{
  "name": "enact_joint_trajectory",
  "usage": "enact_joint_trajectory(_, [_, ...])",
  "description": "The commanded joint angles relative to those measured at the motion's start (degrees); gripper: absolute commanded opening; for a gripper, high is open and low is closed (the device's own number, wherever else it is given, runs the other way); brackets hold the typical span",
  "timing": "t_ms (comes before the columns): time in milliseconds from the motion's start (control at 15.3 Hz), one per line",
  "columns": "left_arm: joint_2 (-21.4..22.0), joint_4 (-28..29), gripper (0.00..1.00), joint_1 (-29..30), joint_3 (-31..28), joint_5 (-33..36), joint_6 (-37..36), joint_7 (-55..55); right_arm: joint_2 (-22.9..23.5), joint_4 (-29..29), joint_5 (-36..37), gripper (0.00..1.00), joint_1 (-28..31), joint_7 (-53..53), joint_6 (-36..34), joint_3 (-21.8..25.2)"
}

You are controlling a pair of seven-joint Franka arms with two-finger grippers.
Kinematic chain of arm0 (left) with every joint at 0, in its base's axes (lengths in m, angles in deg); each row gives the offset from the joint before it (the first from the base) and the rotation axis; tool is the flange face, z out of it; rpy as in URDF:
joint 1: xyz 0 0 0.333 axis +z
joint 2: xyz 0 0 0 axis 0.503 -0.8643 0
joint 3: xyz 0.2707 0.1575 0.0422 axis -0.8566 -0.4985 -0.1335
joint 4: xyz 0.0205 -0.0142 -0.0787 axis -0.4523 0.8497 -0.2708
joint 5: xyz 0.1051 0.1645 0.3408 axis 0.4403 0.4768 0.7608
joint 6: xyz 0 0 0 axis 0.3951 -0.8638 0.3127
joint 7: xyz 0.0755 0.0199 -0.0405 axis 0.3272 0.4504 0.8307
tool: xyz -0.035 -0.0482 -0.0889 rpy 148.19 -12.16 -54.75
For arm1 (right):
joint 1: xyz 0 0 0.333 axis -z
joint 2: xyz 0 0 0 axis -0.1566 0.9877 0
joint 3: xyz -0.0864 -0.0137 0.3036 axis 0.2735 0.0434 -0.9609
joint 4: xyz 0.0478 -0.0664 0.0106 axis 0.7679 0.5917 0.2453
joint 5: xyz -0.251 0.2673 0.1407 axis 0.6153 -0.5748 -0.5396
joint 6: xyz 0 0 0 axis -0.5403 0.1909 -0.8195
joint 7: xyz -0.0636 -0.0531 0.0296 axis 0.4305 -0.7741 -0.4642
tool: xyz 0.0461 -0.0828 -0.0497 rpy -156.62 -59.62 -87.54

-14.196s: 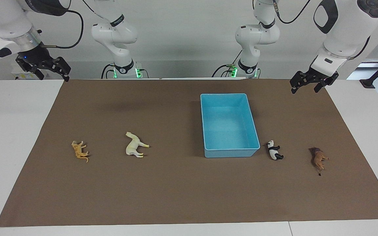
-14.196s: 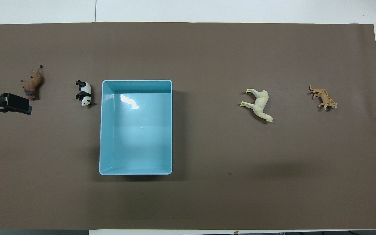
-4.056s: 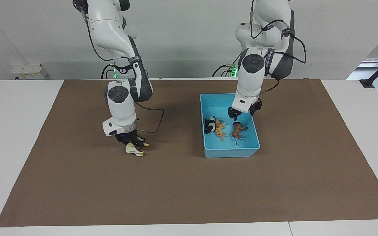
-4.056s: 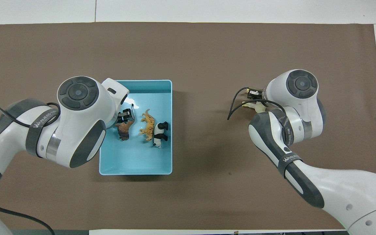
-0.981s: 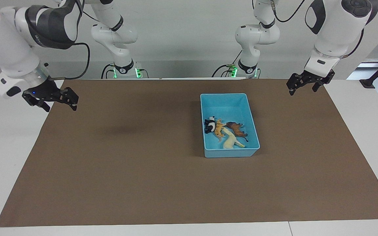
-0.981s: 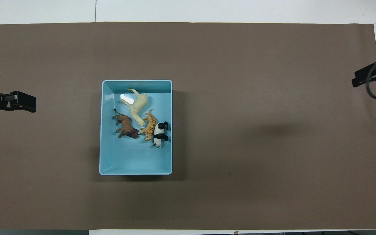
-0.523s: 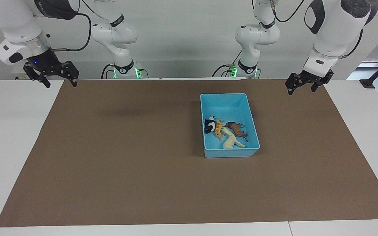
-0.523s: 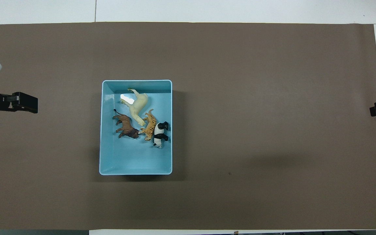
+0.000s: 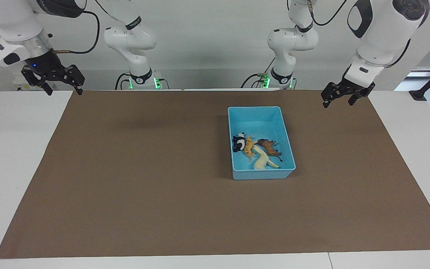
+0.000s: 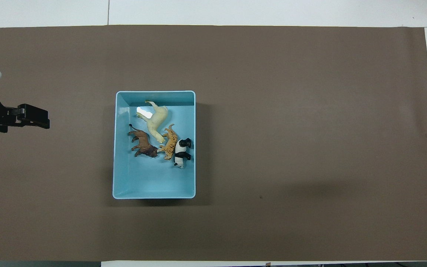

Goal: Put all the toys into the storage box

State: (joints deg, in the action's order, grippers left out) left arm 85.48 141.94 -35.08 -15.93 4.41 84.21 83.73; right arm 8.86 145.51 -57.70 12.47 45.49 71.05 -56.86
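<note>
While both arms wait raised, left claw (image 9: 336, 99) and right claw (image 9: 62, 86) spread empty over the table's (image 9: 21, 149) robot-edge corners, right claw cut off overhead; toys (image 9: 256, 149) overlap inside storage box (image 9: 286, 140).

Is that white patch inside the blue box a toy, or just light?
Just light: in the overhead view a bright glare patch sits on the storage box floor beside the horse; in the facing view that floor shows no glare, only soft shadow beside the box.
</note>
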Motion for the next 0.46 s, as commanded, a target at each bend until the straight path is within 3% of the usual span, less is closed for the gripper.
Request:
enact_joint_trajectory(0, [-0.25, -1.01, 1.00, 0.84, 0.16, -2.28, -1.63, -1.20, -1.57, 0.96, -0.60, 1.00, 0.75, -0.29, -1.57, -0.29])
enact_joint_trajectory(393, [-0.07, -1.01, 1.00, 0.75, 0.16, -2.28, -1.81, -1.28, -1.75, 0.97, -0.60, 1.00, 0.84, -0.55, -2.28, -0.47])
